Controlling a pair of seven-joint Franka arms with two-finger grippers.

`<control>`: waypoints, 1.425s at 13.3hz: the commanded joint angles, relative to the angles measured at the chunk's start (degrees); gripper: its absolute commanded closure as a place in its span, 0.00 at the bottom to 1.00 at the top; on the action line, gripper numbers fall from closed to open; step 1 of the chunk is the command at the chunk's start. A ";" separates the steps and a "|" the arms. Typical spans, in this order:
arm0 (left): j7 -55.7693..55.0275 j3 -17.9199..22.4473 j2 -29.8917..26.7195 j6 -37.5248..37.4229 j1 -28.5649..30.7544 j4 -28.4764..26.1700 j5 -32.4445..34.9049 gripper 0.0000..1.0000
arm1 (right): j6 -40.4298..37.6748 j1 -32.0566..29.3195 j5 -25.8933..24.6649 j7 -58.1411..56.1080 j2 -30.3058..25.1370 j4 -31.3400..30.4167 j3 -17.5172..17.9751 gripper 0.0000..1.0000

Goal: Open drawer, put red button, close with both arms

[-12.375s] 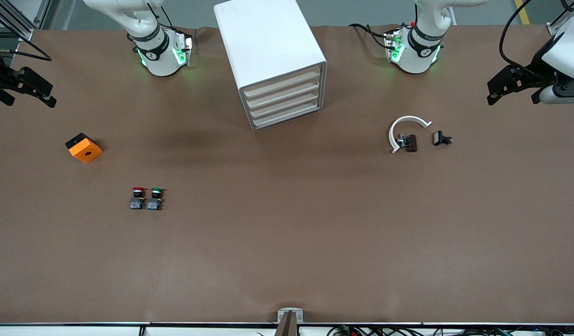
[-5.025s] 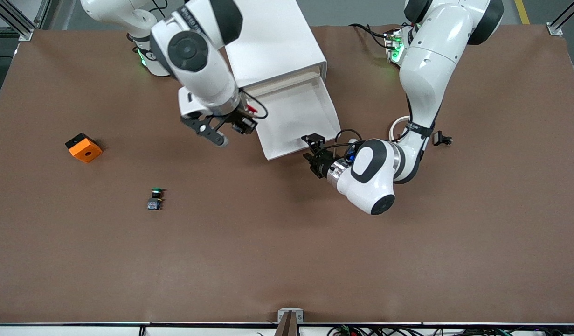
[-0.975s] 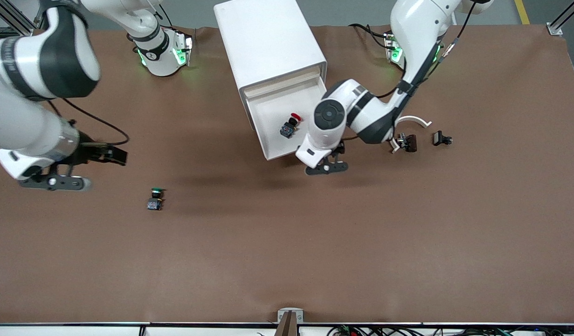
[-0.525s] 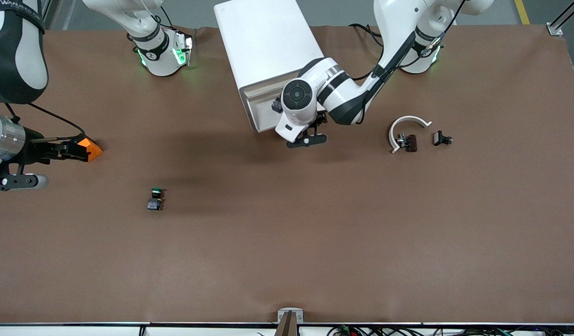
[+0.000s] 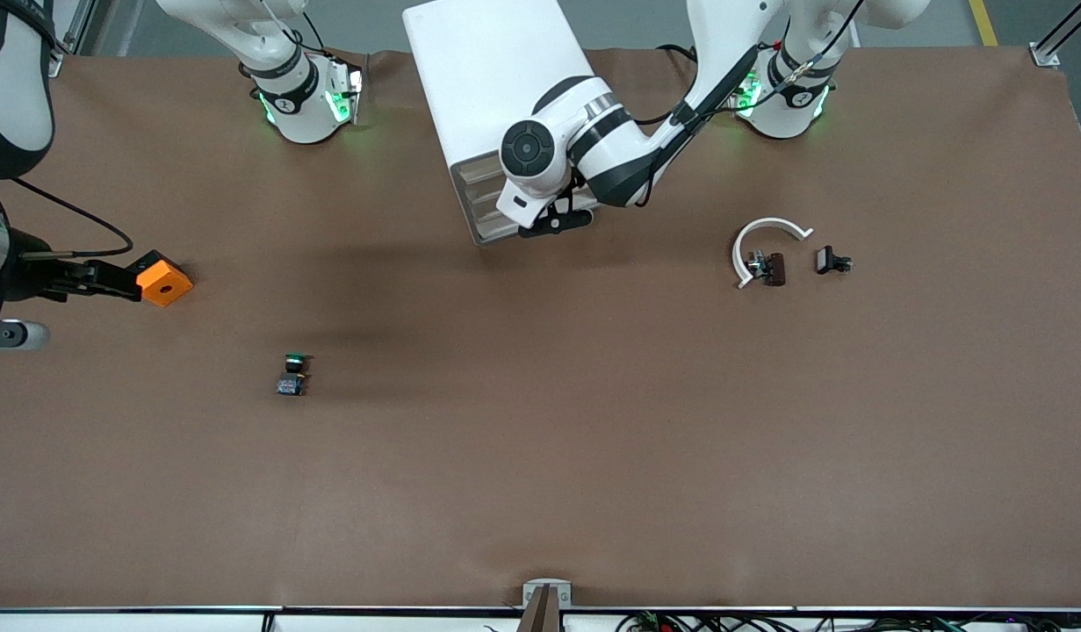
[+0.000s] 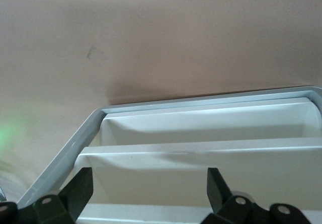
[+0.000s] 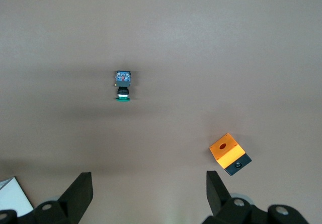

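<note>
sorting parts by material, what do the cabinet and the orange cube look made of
Cabinet: likely plastic, smooth matte white shell with a greyish front rim and cream drawer fronts. Orange cube: probably moulded plastic, flat even colour, round hole on top, black base.

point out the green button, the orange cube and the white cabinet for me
green button (image 5: 293, 360): front view, on its green cap.
orange cube (image 5: 163, 284): front view, on its top face.
white cabinet (image 5: 487, 79): front view, on its flat top.

- I count one white boxy plastic cabinet.
- One green-capped push-button switch.
- One orange cube with a hole.
- One white curved plastic arc.
- Two small dark parts beside it.
</note>
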 commanded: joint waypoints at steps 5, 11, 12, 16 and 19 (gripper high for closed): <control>-2.22 0.26 -1.36 -1.20 8.35 4.07 -0.92 0.00 | -0.29 -0.98 0.20 0.26 -12.92 -7.34 1.19 0.00; -1.34 0.17 -9.08 -3.05 20.82 9.88 13.75 0.00 | 6.66 -1.76 0.99 0.43 -20.66 -18.78 1.01 0.00; -1.25 0.17 -11.02 -3.14 23.46 9.88 13.85 0.00 | 6.40 -2.81 0.99 0.35 -20.75 -18.78 1.19 0.00; 13.13 -0.36 -15.33 -9.27 31.39 12.69 14.20 0.00 | 5.87 -3.35 2.39 0.35 -21.72 -18.87 1.10 0.00; 19.38 1.05 -18.31 -11.31 32.54 13.93 14.29 0.00 | 5.87 -3.44 3.01 0.43 -22.33 -19.39 1.01 0.00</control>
